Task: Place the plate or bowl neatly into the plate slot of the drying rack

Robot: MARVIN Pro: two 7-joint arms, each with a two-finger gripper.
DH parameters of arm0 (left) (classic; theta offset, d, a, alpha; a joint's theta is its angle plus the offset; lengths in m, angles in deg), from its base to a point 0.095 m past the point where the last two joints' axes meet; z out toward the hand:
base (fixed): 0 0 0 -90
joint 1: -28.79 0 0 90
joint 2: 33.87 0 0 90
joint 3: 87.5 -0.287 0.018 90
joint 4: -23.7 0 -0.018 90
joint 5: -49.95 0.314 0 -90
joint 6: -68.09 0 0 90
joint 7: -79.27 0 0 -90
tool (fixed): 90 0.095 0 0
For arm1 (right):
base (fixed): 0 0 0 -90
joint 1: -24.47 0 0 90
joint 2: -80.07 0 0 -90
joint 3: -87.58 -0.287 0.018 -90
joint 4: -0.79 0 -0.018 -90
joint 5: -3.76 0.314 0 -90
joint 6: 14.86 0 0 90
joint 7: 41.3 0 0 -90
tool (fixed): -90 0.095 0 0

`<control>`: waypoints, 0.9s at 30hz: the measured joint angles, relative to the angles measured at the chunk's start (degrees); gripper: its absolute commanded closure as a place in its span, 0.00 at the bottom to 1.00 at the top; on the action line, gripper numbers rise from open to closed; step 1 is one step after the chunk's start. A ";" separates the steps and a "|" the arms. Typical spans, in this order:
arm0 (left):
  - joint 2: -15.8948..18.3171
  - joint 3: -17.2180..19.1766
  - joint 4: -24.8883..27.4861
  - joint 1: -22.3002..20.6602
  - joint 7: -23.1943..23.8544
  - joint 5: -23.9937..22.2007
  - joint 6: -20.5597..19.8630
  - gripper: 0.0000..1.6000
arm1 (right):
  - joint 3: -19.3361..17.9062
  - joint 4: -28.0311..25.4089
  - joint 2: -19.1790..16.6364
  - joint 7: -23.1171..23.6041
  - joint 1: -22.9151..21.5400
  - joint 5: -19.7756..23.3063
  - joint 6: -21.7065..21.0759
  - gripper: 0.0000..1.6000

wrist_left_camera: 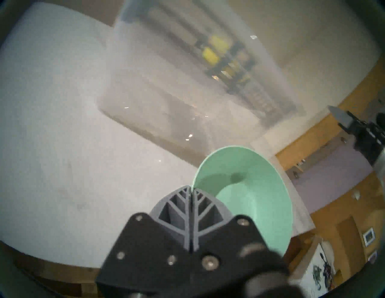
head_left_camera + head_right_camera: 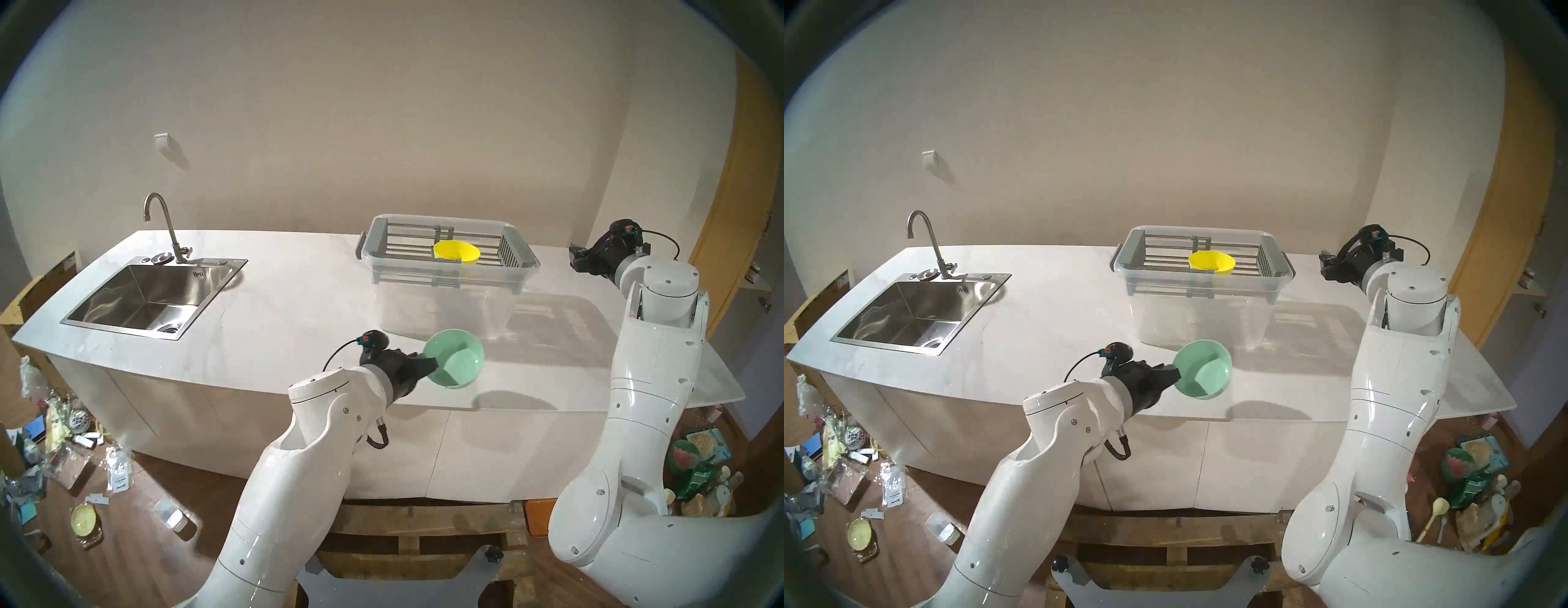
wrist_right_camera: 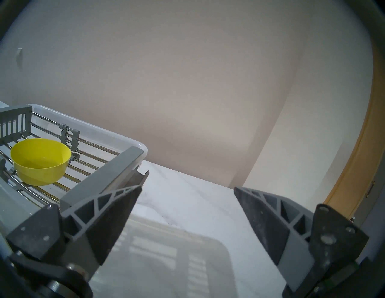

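Note:
My left gripper (image 2: 428, 361) is shut on the near rim of a mint green bowl (image 2: 457, 358) and holds it tilted above the counter, in front of the clear tub. The left wrist view shows the fingers (image 1: 177, 199) pressed together on the bowl's rim (image 1: 250, 197). The drying rack (image 2: 407, 248) lies across the top of the tub. A yellow bowl (image 2: 457, 253) sits upright in its plate slot (image 2: 477, 237), between the central clips and the slatted end piece. My right gripper (image 2: 573, 254) is open and empty, on the rack's right; it also shows in the right wrist view (image 3: 187, 187).
The clear tub (image 2: 445, 310) stands at the back middle of the white counter (image 2: 297, 322). A steel sink (image 2: 144, 293) with a faucet (image 2: 163, 225) is at the left. Clutter lies on the floor on both sides.

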 measured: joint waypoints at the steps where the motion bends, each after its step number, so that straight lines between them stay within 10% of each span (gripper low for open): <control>1: 0.42 -0.06 1.67 0.22 -0.12 -0.17 -0.94 1.00 | 0.00 0.00 0.00 0.00 0.00 0.02 0.01 0.00; 7: 4.32 -1.45 8.39 -0.35 -0.39 0.09 -3.39 1.00 | 0.00 0.00 -0.01 -0.02 0.00 0.04 0.01 0.00; 27: 6.30 -1.29 7.56 -19.32 -3.01 1.48 -8.28 1.00 | 0.01 0.00 -0.02 -0.04 0.01 0.07 0.01 0.00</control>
